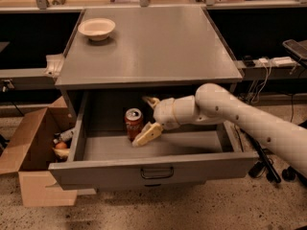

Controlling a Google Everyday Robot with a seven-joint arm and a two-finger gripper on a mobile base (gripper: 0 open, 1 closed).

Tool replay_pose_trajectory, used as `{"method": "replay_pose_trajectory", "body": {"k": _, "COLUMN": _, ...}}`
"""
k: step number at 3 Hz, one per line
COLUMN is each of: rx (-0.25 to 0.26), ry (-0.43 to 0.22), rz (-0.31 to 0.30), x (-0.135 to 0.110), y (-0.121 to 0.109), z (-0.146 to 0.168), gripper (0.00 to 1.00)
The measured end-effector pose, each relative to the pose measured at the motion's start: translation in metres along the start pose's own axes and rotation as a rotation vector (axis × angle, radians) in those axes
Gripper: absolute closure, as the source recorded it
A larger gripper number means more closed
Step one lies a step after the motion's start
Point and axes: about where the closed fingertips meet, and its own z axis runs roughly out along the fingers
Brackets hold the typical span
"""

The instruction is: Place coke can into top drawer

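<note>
coke can: the coke can (134, 122) stands up straight on the floor of the top drawer (153, 169), near the back and a bit to the left. its silver top faces up. i think it stands like this so it will not roll when the drawer moves.

top drawer: it is pulled far out from under the desk (158, 47), so i have room to reach in from above and from the side. its small dark handle (157, 172) sits in the middle of the front.

pincer: my pincer (140, 120) is down inside the drawer, just beside the can on its right side. it is wide. one of its fingers (147, 133) lies low by the bottom of the can, and the other is up behind the top of the can. it does not squeeze the can. i cannot tell if the low finger touches the can or is only very near.

arm: the big white arm (249, 123) comes in from the right and bends down into the drawer, under the edge of the desk.

how far along: to me the can looks like it is in its place, so the job looks nearly done.

next move: i think i need to pull the pincer away slowly and keep it wide, so the low finger does not knock the can over.

other things: a white bowl (97, 28) sits on the far left of the desk top, well away from the can. a brown cardboard box (33, 143) with some stuff in it stands on the ground, left of the drawer. i leave both alone.
</note>
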Motion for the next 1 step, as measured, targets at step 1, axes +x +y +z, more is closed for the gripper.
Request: {"method": "replay_pose_trajectory", "body": {"k": 1, "rx": 0.022, "ry": -0.032, "rz": -0.03, "x": -0.028, "y": 0.0092, "z": -0.0333, "gripper": 0.0}}
